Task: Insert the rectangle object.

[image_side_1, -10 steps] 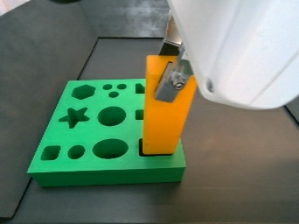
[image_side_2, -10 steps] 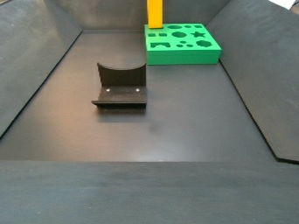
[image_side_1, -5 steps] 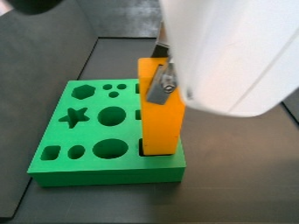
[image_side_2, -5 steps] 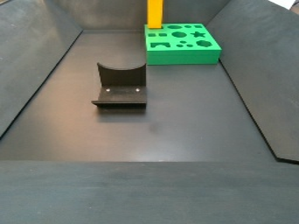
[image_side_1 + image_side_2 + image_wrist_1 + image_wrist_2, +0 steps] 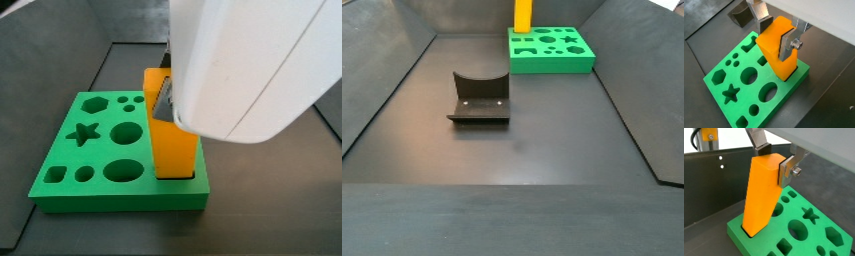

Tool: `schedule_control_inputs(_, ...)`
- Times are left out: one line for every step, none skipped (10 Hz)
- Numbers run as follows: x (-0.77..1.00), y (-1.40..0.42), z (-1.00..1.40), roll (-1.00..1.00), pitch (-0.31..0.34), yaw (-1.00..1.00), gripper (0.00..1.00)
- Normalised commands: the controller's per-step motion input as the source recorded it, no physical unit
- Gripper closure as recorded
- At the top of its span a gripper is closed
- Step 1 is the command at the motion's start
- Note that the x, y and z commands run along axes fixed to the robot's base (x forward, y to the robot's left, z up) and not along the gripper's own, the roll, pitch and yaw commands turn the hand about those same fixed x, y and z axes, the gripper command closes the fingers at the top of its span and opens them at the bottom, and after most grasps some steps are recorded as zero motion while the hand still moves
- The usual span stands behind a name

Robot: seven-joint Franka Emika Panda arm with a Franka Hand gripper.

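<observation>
- The gripper (image 5: 776, 159) is squeezing the top of the orange block (image 5: 762, 195) — one silver finger on each flat side, closed only as far as the block lets them.
- The block is standing tall, with its long side going up and down.
- In a wrist view it is leaning a little, not quite straight.
- Its bottom end is sitting in a slot at the edge of the green board (image 5: 797, 239), and most of the block is sticking up above the board.
- In a side view the block (image 5: 171, 140) is poking down into the board (image 5: 80, 178) near one of its corners.
- The board (image 5: 551, 52) is lying at the far end of the tabletop, close to the far right corner, and the block (image 5: 521, 14) is rising from the board's far left corner.
- The fixture (image 5: 478, 98) is standing apart from the board, nearer the middle of the table.
- The block is hanging right under the gripper — so the slot is straight below, and I think the next move is a push straight down.
- If the block is leaning, it might catch on the slot's edge, so it may need a small wiggle to stand straight.
- The job looks partly done, because the block is in the slot but not all the way down.
</observation>
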Motion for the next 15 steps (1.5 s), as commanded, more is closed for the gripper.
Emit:
schedule_control_inputs(0.36,-0.28,-0.17,0.13,0.243,0.0,1.0)
schedule_control_inputs(0.38,-0.24,-0.21,0.13,0.26,0.0,1.0)
schedule_control_inputs(0.38,-0.19,-0.31,0.12,0.281,0.01,1.0)
schedule_control_inputs(0.44,-0.01,-0.4,0.0,0.291,0.06,1.0)
schedule_control_inputs(0.59,0.03,-0.26,-0.24,0.379,0.01,1.0)
schedule_control_inputs(0.6,0.05,-0.1,-0.35,0.356,0.0,1.0)
schedule_control_inputs(0.57,0.17,-0.06,-0.47,0.18,0.0,1.0)
schedule_control_inputs(0.39,0.2,0.0,-0.5,0.0,-0.01,1.0)
schedule_control_inputs(0.23,0.22,-0.17,-0.47,-0.07,-0.08,1.0)
schedule_control_inputs(0.22,0.01,-0.33,-0.38,-0.131,-0.13,1.0)
schedule_control_inputs(0.2,-0.15,-0.71,-0.18,-0.131,-0.15,1.0)
schedule_control_inputs(0.31,-0.36,-0.97,0.07,0.0,-0.1,1.0)
schedule_control_inputs(0.15,-0.35,-0.65,0.27,0.027,-0.03,1.0)
schedule_control_inputs(0.0,0.0,-0.17,-0.06,0.0,0.0,1.0)
schedule_control_inputs(-0.05,-0.24,-0.09,0.06,-0.069,0.06,1.0)
